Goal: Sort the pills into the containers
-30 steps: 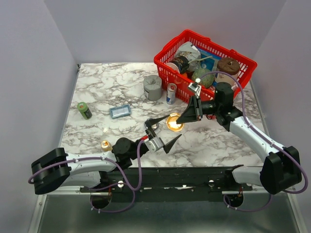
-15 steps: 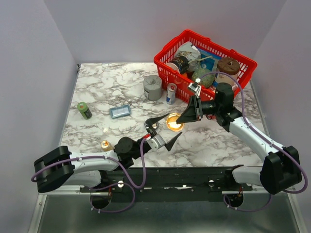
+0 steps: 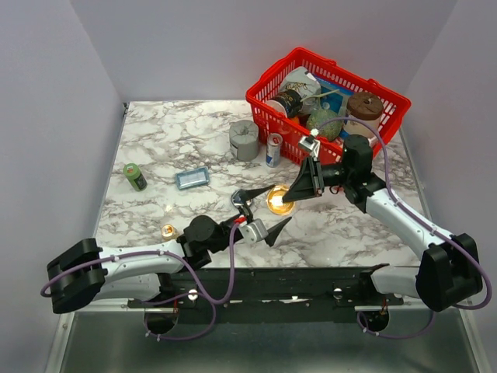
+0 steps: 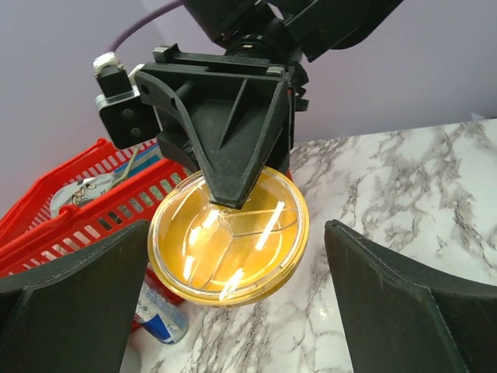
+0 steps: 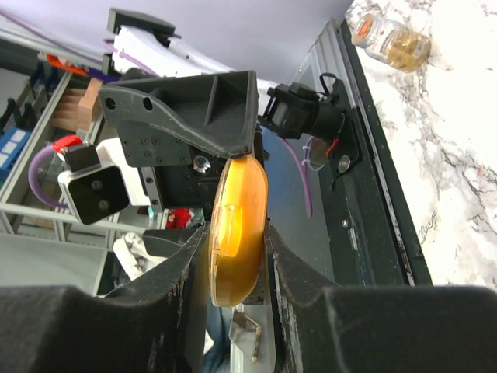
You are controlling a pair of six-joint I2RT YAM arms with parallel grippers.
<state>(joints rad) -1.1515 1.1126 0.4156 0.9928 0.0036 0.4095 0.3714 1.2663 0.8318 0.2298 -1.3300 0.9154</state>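
Right claw [image 5: 237,264] clamps the orange dish [image 4: 233,241] on edge, lifted, just ahead of the left claw [image 3: 273,208], which is spread wide and empty. Risk: narrow pinch on slick plastic, dish could twist out and drop.

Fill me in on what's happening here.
The right gripper has the orange dish pinched at its rim and holds it tipped up on edge, its face towards the left arm. The left gripper is wide open, with one finger on either side of the dish, touching nothing.
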